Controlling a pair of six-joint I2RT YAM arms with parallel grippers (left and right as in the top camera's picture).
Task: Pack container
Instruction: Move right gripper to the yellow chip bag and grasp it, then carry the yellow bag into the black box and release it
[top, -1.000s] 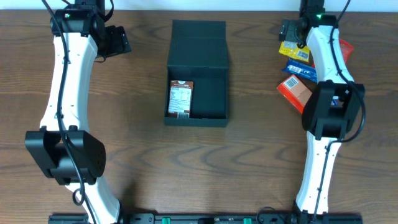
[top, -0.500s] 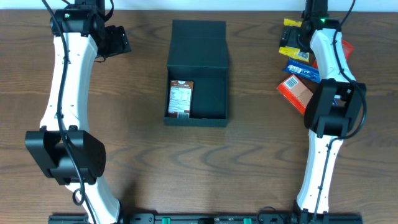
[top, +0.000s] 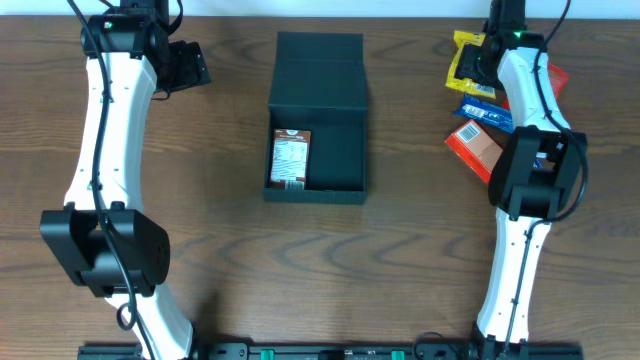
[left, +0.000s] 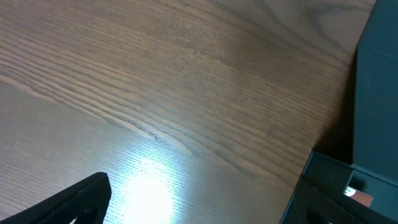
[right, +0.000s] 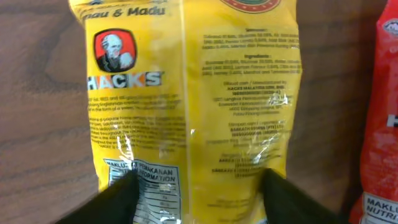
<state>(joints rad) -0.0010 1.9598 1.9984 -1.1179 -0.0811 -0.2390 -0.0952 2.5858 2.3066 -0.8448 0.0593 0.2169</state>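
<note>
Here, the right gripper (right: 202, 190) straddles the yellow Hacks packet (right: 193, 93) — pinching it or not, I cannot tell; the left gripper (left: 199, 202) gapes wide, empty, beside the container (top: 320, 75).

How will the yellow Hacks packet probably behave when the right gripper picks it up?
The yellow Hacks packet is probably floppy: its film shows creases and a centre seam, so it may sag or crumple. Its glossy, glaring surface could slip between the fingers. It appears to lie flat on the table, so it seems light and unlikely to roll.
</note>
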